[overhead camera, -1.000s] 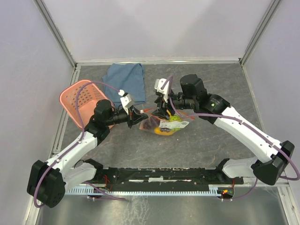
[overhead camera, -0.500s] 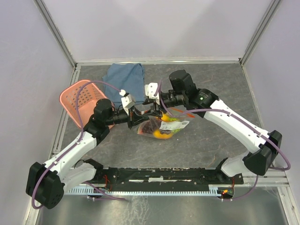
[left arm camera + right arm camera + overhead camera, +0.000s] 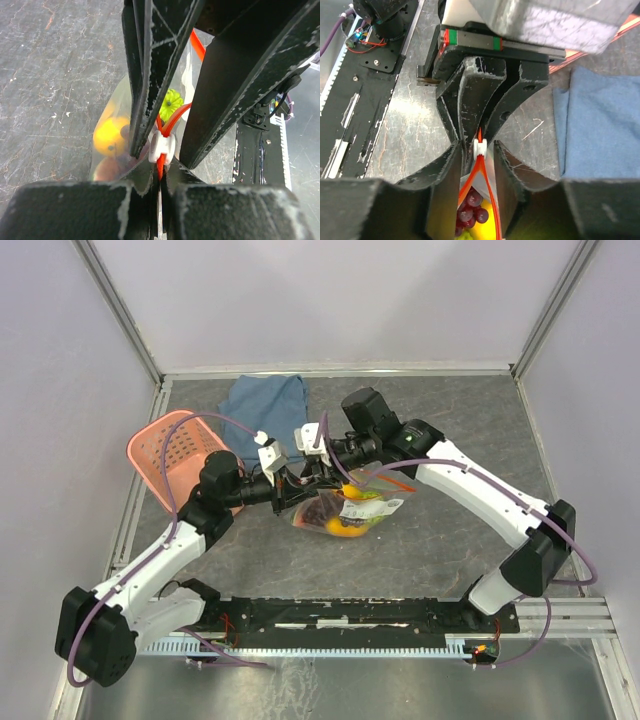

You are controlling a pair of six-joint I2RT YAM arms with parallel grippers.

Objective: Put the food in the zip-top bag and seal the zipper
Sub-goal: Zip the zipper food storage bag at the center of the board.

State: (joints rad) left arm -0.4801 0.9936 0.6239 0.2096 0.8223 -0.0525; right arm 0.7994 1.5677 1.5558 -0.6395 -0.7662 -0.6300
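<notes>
While the left gripper (image 3: 288, 490) pinches the zipper (image 3: 479, 161) end tight, the right gripper (image 3: 476, 152) — nearly shut, straddling the white slider (image 3: 161, 146), holding nothing — should close squarely on it; zip-top bag (image 3: 365, 508) above mid-table, food (image 3: 110, 136) inside.

White arms (image 3: 150, 565), black joints (image 3: 220, 480), purple cables (image 3: 176, 455), scuffed black pincers (image 3: 292, 492).

bag (image 3: 368, 508): middle of the top view, hanging from the left claw above the table (image 3: 450, 550).
food (image 3: 343, 524): inside the bag, bunched toward its lower-left part.
zipper (image 3: 479, 167): along the bag's upper edge, running between the fingers of both claws.
left claw (image 3: 292, 490): at the bag's left end, reaching in from the left.
right claw (image 3: 322, 473): just up and right of the left claw, tip to tip with it.
basket (image 3: 150, 445): on the table at mid-left, left of both claws.
cloth (image 3: 268, 408): upper centre, above the claws, up and right of the basket.
</notes>
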